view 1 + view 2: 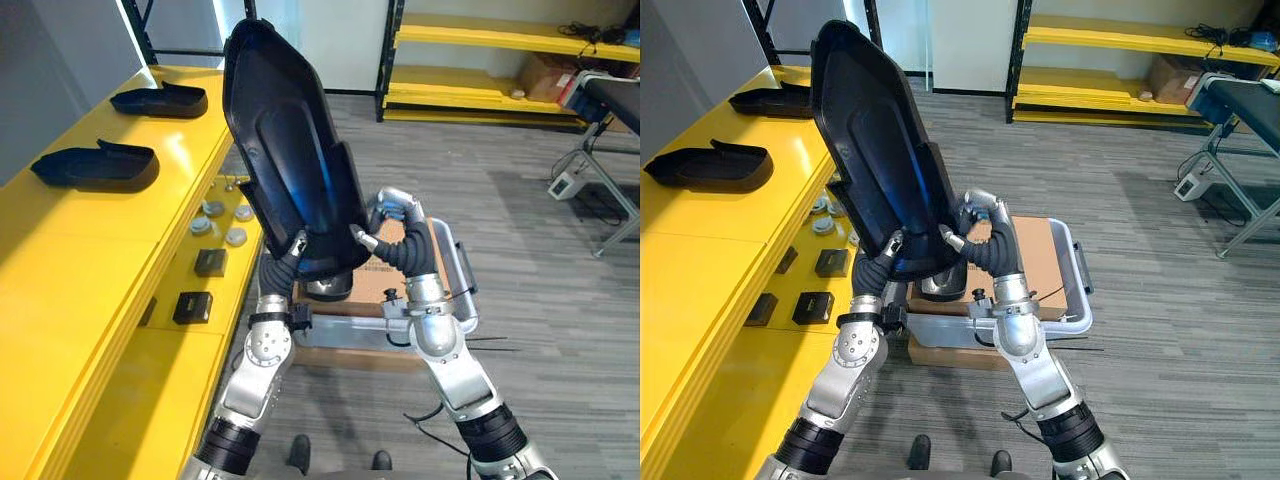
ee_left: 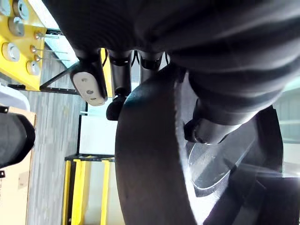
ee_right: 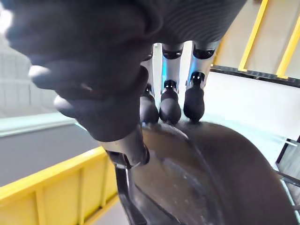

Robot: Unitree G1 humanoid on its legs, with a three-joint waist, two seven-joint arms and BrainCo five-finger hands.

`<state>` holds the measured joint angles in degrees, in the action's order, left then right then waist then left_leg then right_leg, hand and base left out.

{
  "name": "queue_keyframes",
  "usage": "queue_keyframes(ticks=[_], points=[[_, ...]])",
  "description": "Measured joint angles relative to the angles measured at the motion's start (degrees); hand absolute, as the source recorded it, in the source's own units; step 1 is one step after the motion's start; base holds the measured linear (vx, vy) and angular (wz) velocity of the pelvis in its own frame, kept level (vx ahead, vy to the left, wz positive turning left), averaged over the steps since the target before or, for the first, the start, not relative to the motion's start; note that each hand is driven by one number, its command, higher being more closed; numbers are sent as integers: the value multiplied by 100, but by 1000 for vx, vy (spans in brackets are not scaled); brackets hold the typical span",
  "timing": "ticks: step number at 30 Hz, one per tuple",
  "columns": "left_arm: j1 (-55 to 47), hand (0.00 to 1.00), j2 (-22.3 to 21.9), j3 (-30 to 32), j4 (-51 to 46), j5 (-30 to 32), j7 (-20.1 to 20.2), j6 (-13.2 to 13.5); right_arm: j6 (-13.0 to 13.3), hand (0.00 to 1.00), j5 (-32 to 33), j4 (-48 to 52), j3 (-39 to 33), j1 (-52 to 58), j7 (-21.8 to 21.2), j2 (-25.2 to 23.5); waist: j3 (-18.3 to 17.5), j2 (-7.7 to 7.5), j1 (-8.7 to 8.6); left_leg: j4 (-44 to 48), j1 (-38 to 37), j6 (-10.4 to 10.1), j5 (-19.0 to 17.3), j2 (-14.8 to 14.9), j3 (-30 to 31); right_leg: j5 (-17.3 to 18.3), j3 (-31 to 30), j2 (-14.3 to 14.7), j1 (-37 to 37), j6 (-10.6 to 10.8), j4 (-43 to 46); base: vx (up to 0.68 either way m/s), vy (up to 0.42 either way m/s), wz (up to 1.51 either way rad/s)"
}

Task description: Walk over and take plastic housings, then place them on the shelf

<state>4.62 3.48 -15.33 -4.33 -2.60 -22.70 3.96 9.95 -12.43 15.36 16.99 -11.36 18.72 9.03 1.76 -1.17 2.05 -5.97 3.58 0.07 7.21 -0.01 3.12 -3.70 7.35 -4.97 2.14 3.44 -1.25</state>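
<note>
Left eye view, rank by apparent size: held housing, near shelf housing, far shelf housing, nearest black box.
1. held housing, closest to camera, so inflated
2. near shelf housing
3. far shelf housing, maybe just farther
4. nearest black box

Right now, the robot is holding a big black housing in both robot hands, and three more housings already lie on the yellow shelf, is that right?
Not quite. The left eye view shows two on the yellow shelf, not three: the near housing and the far housing. The left robot hand and right robot hand both hold the big black housing.
</note>
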Motion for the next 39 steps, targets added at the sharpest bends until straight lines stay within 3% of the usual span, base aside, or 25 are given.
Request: queue_keyframes(ticks=[4,11,13,15,19,25,29,35,37,38,39], points=[[-522,100,-89,274,-58,241,9,-15,313,0,455,601,-1064,-55,49,0,-31,-41,9,0,-13,-2,-2,1,-47,-1,-40,-1,2,-1,0,2,1,-2],[-1113,100,-154,903,-323,357,8,-36,573,0,1331,444,-3069,263,397,-17,-57,-48,-47,0,-29,-20,-26,0,-119,-1,-94,-2,2,0,-2,2,3,-3],[-1313,100,-200,1187,-563,393,8,-33,646,0,1534,-123,-3566,677,475,-9,-66,-41,-128,0,-29,-17,-30,1,-126,0,-100,-2,3,2,-7,0,0,0],[-1442,100,-283,1409,-706,498,-7,-23,527,0,1753,-1176,-3921,1204,470,-7,-97,4,-132,0,-28,-33,-50,1,-128,5,-104,-1,4,8,-17,26,1,-4],[-1785,100,-378,1650,-877,555,20,29,327,0,2042,-2772,-4155,1915,176,-46,-189,147,-144,-1,-14,-39,-82,-3,-85,21,-90,-2,-15,31,-85,24,-3,0],[-2439,100,-564,1736,-1261,551,195,207,-155,0,2152,-5197,-4126,2619,-497,-683,-214,217,-140,3,-124,-70,-103,2,153,124,188,-10,-248,56,-69,38,-21,21],[-2697,100,-573,1718,-1437,542,379,254,-255,0,2152,-5886,-3693,2718,-790,-994,-157,158,-110,5,-216,-39,-151,-10,382,377,476,-44,-407,83,210,-17,-29,44],[-2634,100,-735,1596,-1854,481,491,308,-382,0,2136,-6193,-3223,2587,-901,-1022,138,119,48,709,332,11,-277,-203,779,872,1776,-351,-505,178,988,-31,1,113],[-2511,100,-752,1554,-1937,419,479,322,-382,0,2137,-6206,-3215,2448,-891,-1037,209,104,48,961,609,81,-530,-195,478,969,2304,-552,-500,195,1075,-43,63,150],[-2422,100,-698,1550,-1959,406,477,346,-379,0,2137,-6268,-3214,2290,-889,-1005,295,66,78,1328,866,274,-653,-27,-210,1017,2622,-676,-525,185,1179,3,97,135],[-2345,100,-709,1544,-1975,348,473,371,-384,0,2139,-6308,-3213,2173,-879,-943,358,160,70,1711,1034,494,-821,254,-1079,1107,2893,-772,-595,258,1355,25,99,128]])
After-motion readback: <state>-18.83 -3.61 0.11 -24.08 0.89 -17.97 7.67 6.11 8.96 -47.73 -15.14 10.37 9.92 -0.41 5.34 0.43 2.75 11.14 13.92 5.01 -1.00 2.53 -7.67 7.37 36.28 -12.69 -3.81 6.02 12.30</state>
